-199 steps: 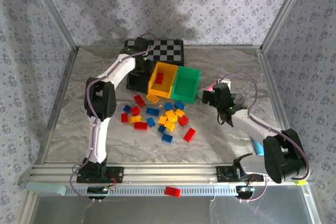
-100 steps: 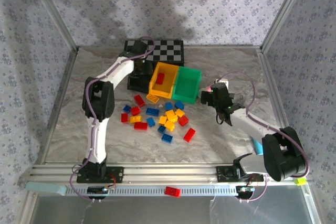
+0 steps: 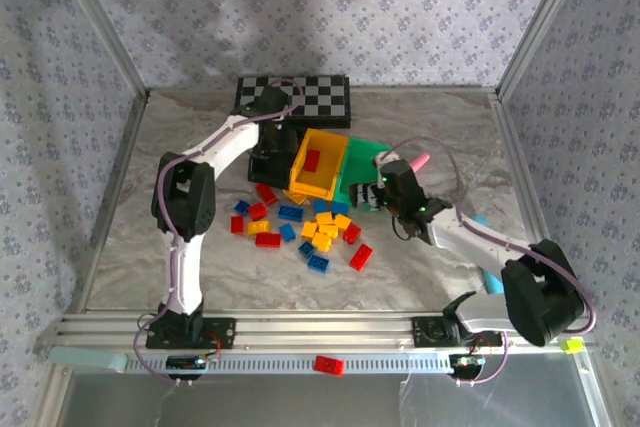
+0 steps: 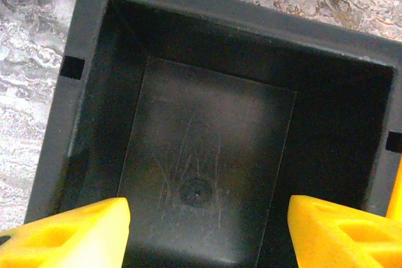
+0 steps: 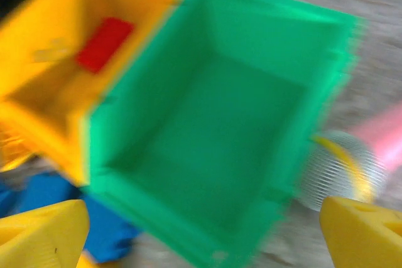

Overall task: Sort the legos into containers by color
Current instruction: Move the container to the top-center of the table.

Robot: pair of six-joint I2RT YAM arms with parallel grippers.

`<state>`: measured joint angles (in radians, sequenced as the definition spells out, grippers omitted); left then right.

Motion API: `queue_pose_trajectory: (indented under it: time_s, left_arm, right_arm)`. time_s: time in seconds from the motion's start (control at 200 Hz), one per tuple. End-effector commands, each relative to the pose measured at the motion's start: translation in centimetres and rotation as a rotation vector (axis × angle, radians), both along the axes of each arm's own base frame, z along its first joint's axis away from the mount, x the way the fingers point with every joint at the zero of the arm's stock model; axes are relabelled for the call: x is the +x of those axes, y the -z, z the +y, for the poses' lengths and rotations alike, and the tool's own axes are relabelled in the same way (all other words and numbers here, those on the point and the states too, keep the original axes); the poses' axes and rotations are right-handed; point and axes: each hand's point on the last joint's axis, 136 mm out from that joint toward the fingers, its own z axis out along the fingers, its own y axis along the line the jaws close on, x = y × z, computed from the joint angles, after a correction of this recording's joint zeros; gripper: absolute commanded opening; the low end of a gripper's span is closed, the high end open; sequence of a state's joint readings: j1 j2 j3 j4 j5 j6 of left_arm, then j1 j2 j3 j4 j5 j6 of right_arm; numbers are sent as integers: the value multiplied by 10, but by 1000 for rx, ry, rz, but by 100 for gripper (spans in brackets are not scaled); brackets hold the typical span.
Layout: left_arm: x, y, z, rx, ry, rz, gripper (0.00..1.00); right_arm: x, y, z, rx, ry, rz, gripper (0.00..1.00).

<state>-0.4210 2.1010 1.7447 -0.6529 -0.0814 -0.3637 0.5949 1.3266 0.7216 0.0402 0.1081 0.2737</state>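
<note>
You have a grey marble-patterned surface (image 3: 130, 247) carrying everything here. At its far edge lies a black-and-white checkered board (image 3: 320, 97). Just in front of that board, a black open-top plastic bin (image 4: 94, 4), a yellow plastic bin (image 3: 310, 187) and a green plastic bin (image 5: 213, 130) stand in a row, with the yellow and green walls touching. On the near side of the bins, small studded plastic legos (image 3: 325, 230) in red, yellow and blue lie scattered loose, some touching one another. A pink object (image 3: 420, 160), too blurred to name, lies just right of the green bin.

No text, label or number — none legible.
</note>
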Motion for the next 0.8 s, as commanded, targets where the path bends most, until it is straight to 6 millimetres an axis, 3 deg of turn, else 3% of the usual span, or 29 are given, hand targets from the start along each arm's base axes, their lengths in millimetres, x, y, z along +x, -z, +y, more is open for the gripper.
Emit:
queue_pose_trajectory:
  time_s: [0.0, 0.165, 0.27, 0.425, 0.465, 0.59, 0.8]
  left_arm:
    - [-8, -22, -3, -28, 26, 1, 68]
    - [-22, -39, 18, -59, -8, -55, 69]
    - [-32, -53, 39, -101, -46, -94, 70]
    - [-53, -54, 61, -145, -93, -146, 71]
    - [-57, -53, 64, -149, -94, -157, 71]
    - [-70, -43, 72, -149, -105, -185, 70]
    - [-86, -30, 87, -158, -118, -209, 71]
  right_arm:
    - [-17, -18, 71, 53, -226, 17, 92]
    - [-35, -6, 139, 89, -337, 157, 77]
    - [-35, 12, 157, 106, -328, 253, 76]
    - [-34, 38, 176, 129, -325, 369, 75]
    - [-26, 31, 188, 150, -331, 371, 74]
    - [-14, 49, 195, 111, -309, 400, 73]
    - [14, 68, 174, 50, -195, 426, 74]
